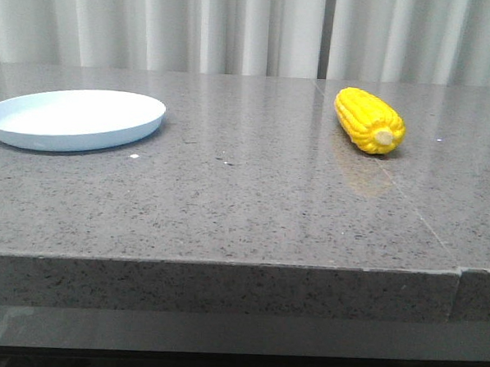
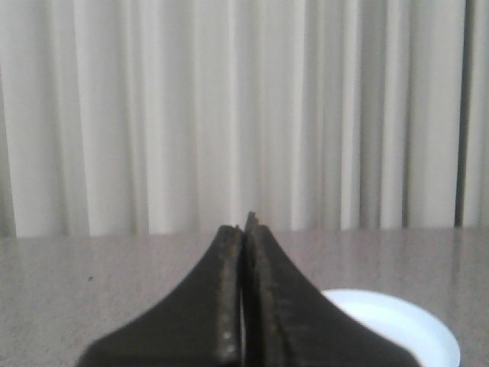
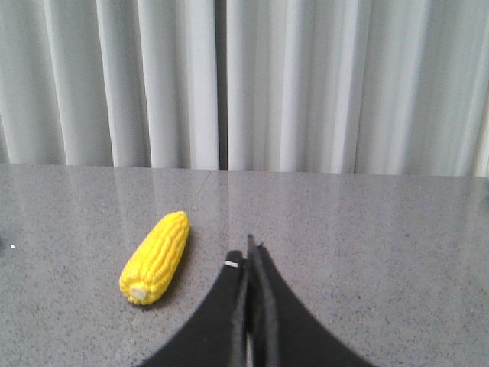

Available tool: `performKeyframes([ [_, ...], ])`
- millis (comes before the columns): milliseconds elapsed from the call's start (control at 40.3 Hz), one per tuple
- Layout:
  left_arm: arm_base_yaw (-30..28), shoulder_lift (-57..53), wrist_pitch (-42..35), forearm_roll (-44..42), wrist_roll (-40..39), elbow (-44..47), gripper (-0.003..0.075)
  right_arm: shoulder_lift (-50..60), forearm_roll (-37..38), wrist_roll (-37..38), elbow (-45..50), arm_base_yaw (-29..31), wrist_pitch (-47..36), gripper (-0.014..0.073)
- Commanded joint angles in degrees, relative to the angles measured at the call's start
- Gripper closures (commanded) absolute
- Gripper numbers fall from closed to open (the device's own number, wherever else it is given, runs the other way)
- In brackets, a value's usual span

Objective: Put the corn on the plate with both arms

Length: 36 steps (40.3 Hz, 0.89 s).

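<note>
The yellow corn lies on the grey stone table at the right, its beige stub end toward the front. The pale blue plate sits empty at the left. Neither arm shows in the front view. In the right wrist view my right gripper is shut and empty, with the corn lying on the table beside it, apart from the fingers. In the left wrist view my left gripper is shut and empty, and part of the plate shows past its fingers.
The grey table ends in a front edge near the camera. A seam in the slab runs past the corn. White curtains hang behind the table's far edge.
</note>
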<state>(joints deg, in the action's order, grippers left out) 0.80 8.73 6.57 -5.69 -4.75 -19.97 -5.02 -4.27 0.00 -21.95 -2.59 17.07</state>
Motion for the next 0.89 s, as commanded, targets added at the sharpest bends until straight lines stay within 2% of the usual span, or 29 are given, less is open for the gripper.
performKeyframes([
  [0,-0.1,6.9,0.5,-2.6,0.0,-5.5,0.074,-7.0,-2.1,-0.6,-5.8,0.3,-1.1,0.0659],
  [174,-0.1,13.1,0.7,-4.1,0.0,-8.8,0.0741,-16.5,-2.4,-0.6,-10.3,0.3,0.4,0.0659],
  [571,-0.1,13.3,1.1,-4.1,0.0,-8.5,0.0723,-17.0,-2.4,-0.6,-10.5,0.3,-0.3,0.0652],
  [621,-0.1,13.3,1.1,-4.1,0.0,-8.5,0.0682,-17.0,-2.4,-0.6,-10.5,0.3,-0.3,0.0619],
  [695,-0.1,13.3,1.1,-4.0,0.0,-8.5,0.0548,-17.0,-2.4,-0.6,-10.5,0.3,-0.3,0.0513],
  [869,-0.1,13.3,1.1,-2.7,0.0,-8.5,0.0132,-17.0,-2.4,-0.6,-10.5,0.3,-0.3,0.0109],
])
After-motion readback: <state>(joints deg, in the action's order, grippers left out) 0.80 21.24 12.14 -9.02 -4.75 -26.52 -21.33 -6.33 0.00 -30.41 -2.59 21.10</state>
